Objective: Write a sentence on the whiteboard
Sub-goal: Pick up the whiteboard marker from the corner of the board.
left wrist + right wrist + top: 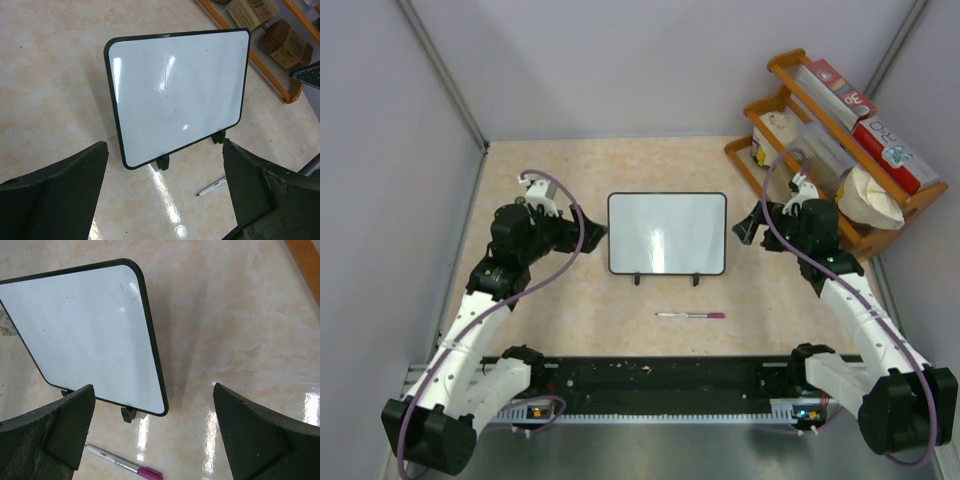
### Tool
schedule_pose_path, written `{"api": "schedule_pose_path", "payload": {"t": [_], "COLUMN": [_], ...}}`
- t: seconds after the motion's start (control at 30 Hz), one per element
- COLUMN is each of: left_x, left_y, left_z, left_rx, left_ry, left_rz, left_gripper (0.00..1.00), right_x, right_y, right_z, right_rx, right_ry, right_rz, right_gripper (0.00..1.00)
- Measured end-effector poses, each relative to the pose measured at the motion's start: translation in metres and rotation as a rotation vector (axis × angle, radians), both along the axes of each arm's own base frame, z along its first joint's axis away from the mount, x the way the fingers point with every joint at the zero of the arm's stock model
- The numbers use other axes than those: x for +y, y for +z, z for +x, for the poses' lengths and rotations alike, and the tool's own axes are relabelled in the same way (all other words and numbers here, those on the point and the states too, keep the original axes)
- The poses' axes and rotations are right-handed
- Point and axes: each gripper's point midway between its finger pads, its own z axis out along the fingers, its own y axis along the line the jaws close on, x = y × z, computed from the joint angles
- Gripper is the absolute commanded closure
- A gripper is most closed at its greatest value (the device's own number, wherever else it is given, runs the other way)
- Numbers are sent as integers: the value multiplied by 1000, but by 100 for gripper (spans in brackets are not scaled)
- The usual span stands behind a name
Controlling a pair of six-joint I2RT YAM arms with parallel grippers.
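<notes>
Whiteboard (667, 233) stands blank, mid surface (560, 300); marker (690, 315) lies just in front of it. Left claw (597, 232) and right claw (741, 230) both released, empty, flanking the board. Best first move, probably: grip the marker mid-barrel, squarely.

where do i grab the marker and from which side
Probably the white barrel of the marker, near mid-length, coming straight down from above and closing across its thin width. It lies flat on the table, lengthwise left to right, apart from the whiteboard. That grip leaves the pink cap at its right end free for pulling off.
</notes>
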Motion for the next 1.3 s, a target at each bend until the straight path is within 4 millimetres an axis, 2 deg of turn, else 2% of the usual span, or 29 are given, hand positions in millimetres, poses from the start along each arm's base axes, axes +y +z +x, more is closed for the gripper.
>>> {"api": "schedule_pose_path", "payload": {"t": [0.23,0.37,0.47,0.6,0.7,0.87,1.03,1.13,1.3], "left_x": [-1,-7,-16,-50,-85,-134,-180,-197,-210], "left_y": [-1,-3,-12,-41,-71,-113,-138,-155,-192], "left_z": [-1,-6,-9,-24,-47,-81,-108,-118,-122], "left_rx": [-29,-41,-25,28,83,104,62,61,78], "left_ry": [-34,-95,-145,-271,-411,-627,-810,-875,-917], "left_rz": [38,54,81,164,255,428,576,641,772], "left_gripper": [1,1,1,2,9,10,16,27,36], "right_x": [2,5,10,18,21,21,20,20,19], "right_y": [-5,-5,-2,4,5,3,3,5,6], "right_z": [-1,-2,-4,-4,-6,-8,-8,-9,-10], "right_rx": [26,28,30,16,14,17,15,10,5], "right_ry": [2,11,24,44,58,65,63,64,61], "right_rz": [9,7,0,-12,-21,-38,-46,-48,-50], "right_gripper": [1,1,1,1,1,1,1,1,1]}}
